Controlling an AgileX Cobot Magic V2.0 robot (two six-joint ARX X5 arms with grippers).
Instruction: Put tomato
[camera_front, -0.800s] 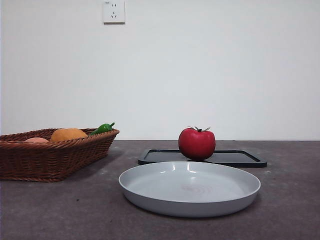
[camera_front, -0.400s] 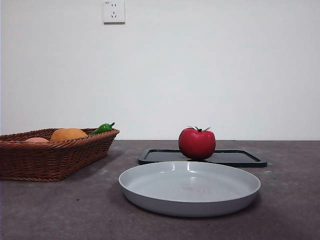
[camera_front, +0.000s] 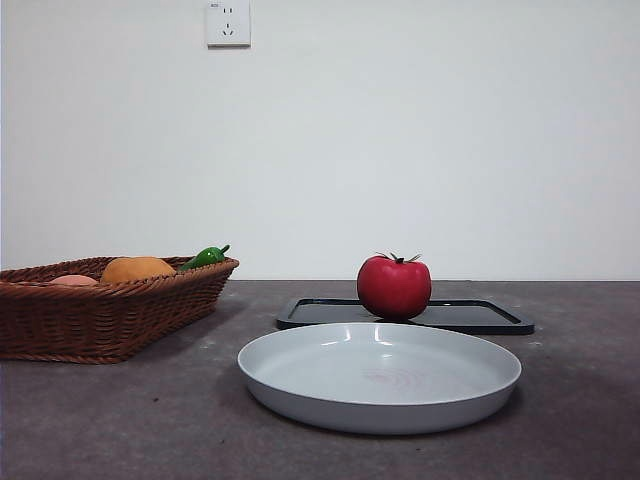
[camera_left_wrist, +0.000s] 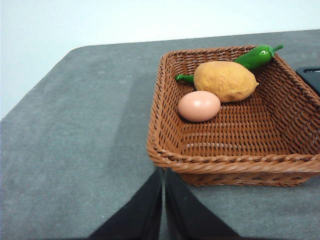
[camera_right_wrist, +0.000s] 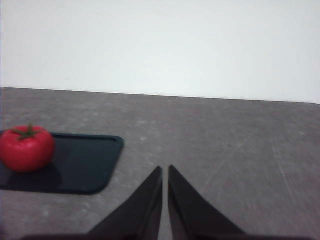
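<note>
Two grippers are on your rig, and neither appears in the front view. Working left to right: your wicker basket (camera_front: 105, 310) sits at the left of the table (camera_front: 120, 420), holding an orange-yellow lumpy fruit (camera_front: 137, 268), a pale egg (camera_left_wrist: 199, 106) and a green pepper (camera_front: 206, 257) at its far edge. Your left gripper (camera_left_wrist: 163, 200) hangs above the table just outside the basket's near rim, its jaws clenched together with nothing between them.

At the centre front you have a grey plate (camera_front: 300, 385), nothing resting in it. Directly behind it lies a flat black tray (camera_front: 470, 317). The tomato (camera_front: 394, 287) stands upright on that tray, stem up, about the tray's middle as the front view shows it, apart from the plate and well apart from the basket.

Your right gripper (camera_right_wrist: 165, 200) is above bare table, off to one side of the tray and well clear of the tomato. Its jaws are pressed together and grasp nothing.

A wall socket (camera_front: 227, 22) is mounted high on the white wall behind.
</note>
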